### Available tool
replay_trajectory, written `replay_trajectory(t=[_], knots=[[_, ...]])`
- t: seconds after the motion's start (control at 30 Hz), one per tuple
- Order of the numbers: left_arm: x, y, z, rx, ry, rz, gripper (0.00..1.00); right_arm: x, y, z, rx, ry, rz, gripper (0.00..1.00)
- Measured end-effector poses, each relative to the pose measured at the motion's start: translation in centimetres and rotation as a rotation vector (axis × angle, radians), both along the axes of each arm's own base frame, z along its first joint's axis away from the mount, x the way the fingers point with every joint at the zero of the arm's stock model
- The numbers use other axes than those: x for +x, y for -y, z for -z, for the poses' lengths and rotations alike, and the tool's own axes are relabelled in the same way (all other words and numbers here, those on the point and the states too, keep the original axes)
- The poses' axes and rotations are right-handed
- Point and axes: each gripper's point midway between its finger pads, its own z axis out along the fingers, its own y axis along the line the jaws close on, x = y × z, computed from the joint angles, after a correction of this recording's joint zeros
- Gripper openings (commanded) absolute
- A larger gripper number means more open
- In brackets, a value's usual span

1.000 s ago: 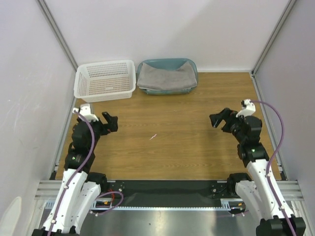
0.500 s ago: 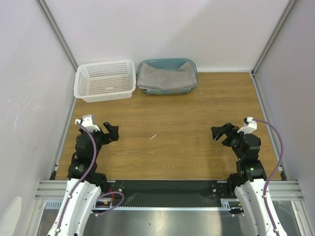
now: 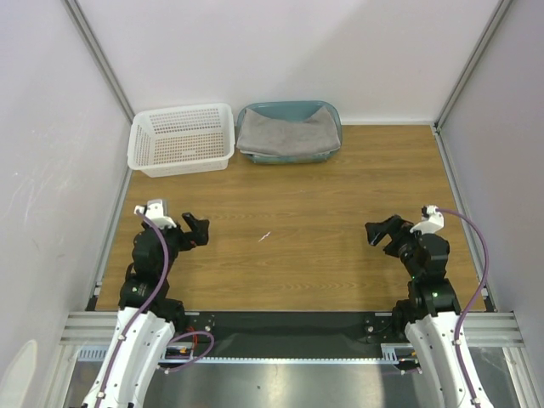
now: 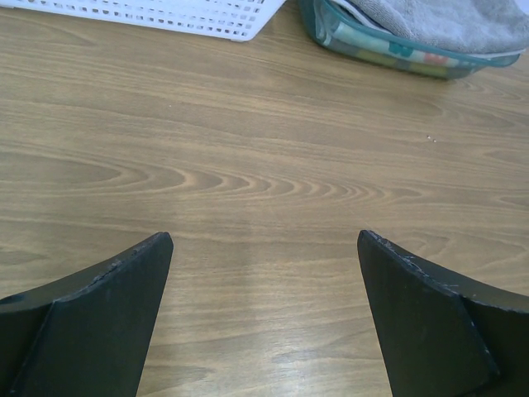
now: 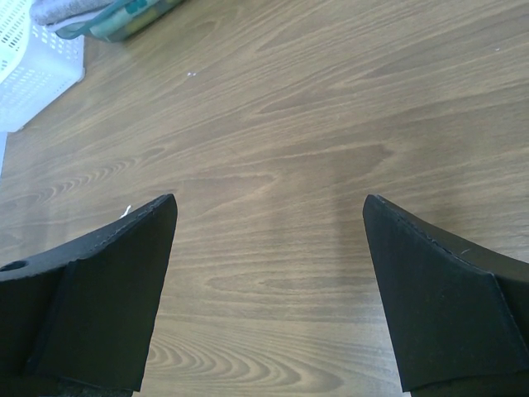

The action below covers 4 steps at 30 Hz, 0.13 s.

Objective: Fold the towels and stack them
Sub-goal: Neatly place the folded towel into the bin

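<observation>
Towels: grey towel (image 3: 287,132), loosely folded, lay in a translucent teal tub (image 3: 289,105) at the far edge of the bench (image 3: 340,195), near its middle. In the left wrist view, white cloth (image 4: 387,53) with coloured print showed through the tub's wall beneath the grey one; how many towels lay under it could not be told.
Basket: white plastic lattice basket (image 3: 181,161), just beside the tub, toward the bench's far left corner.
Left pincer (image 3: 194,230): jaws spread wide, gripping nothing, above bare wood by the left edge, nearer the near edge than the far.
Right pincer (image 3: 382,231): jaws likewise wide apart, holding nothing, above bare wood by the right edge.
Both pincers were well apart from the tub.
Scrap: small white fleck (image 3: 265,237) on the bench between the two pincers.
</observation>
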Motion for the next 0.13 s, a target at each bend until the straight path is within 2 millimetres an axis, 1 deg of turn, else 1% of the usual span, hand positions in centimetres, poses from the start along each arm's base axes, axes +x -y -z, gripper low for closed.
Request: replay_trajectory(t=[0.13], knots=[[-0.02, 0.13, 0.0, 0.003, 0.0, 0.01, 1.0, -0.08, 0.13, 0.23, -0.003, -0.01, 0.006, 1.0]])
